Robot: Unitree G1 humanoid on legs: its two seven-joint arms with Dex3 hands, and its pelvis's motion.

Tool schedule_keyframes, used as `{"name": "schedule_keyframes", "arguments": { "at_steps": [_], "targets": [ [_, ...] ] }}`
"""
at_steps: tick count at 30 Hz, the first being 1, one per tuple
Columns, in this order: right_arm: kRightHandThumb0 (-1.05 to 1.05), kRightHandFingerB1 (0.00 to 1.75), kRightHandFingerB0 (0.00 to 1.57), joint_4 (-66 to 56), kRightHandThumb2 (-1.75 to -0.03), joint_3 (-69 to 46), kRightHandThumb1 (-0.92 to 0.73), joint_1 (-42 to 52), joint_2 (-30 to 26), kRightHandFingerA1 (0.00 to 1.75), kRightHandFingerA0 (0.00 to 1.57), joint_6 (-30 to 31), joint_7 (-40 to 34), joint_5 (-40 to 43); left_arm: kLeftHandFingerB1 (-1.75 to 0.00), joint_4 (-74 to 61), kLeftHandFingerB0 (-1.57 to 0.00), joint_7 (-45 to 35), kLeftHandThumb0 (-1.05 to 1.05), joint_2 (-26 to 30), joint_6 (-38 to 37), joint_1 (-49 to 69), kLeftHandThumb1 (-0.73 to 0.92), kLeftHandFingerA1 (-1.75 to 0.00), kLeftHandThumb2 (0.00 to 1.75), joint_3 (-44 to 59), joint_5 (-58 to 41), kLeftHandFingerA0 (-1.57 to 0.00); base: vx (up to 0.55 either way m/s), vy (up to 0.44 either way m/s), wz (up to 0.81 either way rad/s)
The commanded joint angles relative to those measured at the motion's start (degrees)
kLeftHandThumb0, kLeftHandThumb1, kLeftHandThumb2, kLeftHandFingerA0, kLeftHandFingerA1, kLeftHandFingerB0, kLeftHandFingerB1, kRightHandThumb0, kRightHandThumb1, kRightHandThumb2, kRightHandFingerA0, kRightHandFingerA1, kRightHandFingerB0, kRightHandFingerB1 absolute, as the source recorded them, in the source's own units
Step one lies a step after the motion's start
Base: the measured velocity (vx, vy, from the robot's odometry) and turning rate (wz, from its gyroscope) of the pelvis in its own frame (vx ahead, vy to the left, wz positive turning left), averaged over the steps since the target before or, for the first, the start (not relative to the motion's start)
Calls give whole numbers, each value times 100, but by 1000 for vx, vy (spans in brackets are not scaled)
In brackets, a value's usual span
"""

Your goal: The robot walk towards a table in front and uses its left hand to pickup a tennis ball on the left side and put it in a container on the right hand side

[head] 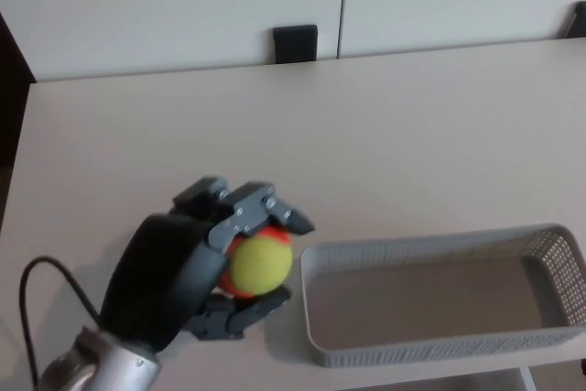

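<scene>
Near the front edge of the bench (275,116), the left hand (197,267) has thumb and fingers closed round the yellow tennis ball (261,263), holding it just beside the left wall of the mesh container (309,313), apparently ready to carry it over the rim.

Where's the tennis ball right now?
In the head view, lower left of centre: the tennis ball is gripped in the left hand, just left of the grey mesh container, not yet over it.
</scene>
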Motion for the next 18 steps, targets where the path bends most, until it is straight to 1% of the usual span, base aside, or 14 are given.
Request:
{"name": "schedule_keyframes", "arguments": {
  "at_steps": [1, 4, 5, 8, 9, 10, 11, 14, 15, 16, 17, 18],
  "targets": [
    [-46, 37, 12, 72, -70, 40, -53, -68, -175, 46, 31, 21, 47, -77, -104, -1189, -76, -847, -13, -353, 834, -532, 77, -166, 78, -474, 279, -94, 0, 0, 0],
    [-46, 38, 13, 20, -70, 50, -53, -48, -181, 46, 32, 58, 55, -67, -100, -1317, -77, -1062, -17, -512, 1065, -804, 78, -163, 75, -796, 595, -94, 0, 0, 0],
    [-47, 38, 13, 25, -70, 52, -52, -38, -182, 47, 34, 36, 59, -65, -86, -1177, -84, -1019, -24, -595, 1039, -939, 75, -163, 70, -942, 740, -98, 0, 0, 0],
    [-47, 38, 13, 8, -70, 56, -52, -9, -191, 48, 34, 8, 68, -57, -82, -853, -84, -903, -25, -736, 982, -1201, 75, -161, 66, -1223, 1014, -99, 0, 0, 0],
    [-46, 38, 12, -53, -70, 63, -52, 5, -194, 48, 33, 50, 66, -59, -82, -709, -82, -927, -28, -827, 1064, -1314, 54, -136, 97, -1389, 1217, -126, 0, 0, 0],
    [-46, 38, 12, -80, -70, 66, -52, 12, -195, 48, 33, 68, 65, -59, -82, -647, -82, -938, -28, -870, 1108, -1365, 54, -136, 97, -1465, 1311, -126, 0, 0, 0],
    [-45, 37, 12, -91, -69, 68, -52, 8, -195, 47, 32, 78, 63, -57, -74, -492, -88, -846, -24, -929, 1076, -1414, 70, -162, 68, -1539, 1336, -102, 0, 0, 0],
    [-44, 37, 12, -171, -69, 56, -52, 13, -178, 47, 33, 122, 73, -20, -76, -161, -89, -767, -25, -1058, 1133, -1541, 67, -163, 69, -1704, 1405, -106, 0, 0, 0],
    [-45, 37, 12, -263, -70, 69, -52, 54, -180, 47, 33, 103, 83, -28, -81, 27, -82, -782, -30, -1112, 1225, -1583, 53, -136, 98, -1802, 1510, -128, 0, 0, 0],
    [-49, 38, 12, -294, -70, 77, -51, 49, -186, 47, 33, 111, 87, -34, -75, 133, -88, -757, -29, -1145, 1249, -1606, 70, -163, 71, -1834, 1524, -104, 0, 0, 0],
    [-49, 38, 12, -324, -70, 84, -51, 39, -192, 47, 33, 124, 92, -40, -75, 242, -88, -724, -29, -1181, 1266, -1630, 70, -163, 71, -1862, 1527, -104, 0, 0, 0],
    [-49, 38, 12, -394, -70, 97, -51, 41, -194, 47, 33, 167, 94, -46, -81, 315, -88, -687, -28, -1197, 1268, -1657, 72, -163, 74, -1870, 1545, -105, 0, 0, 0]
  ]
}}
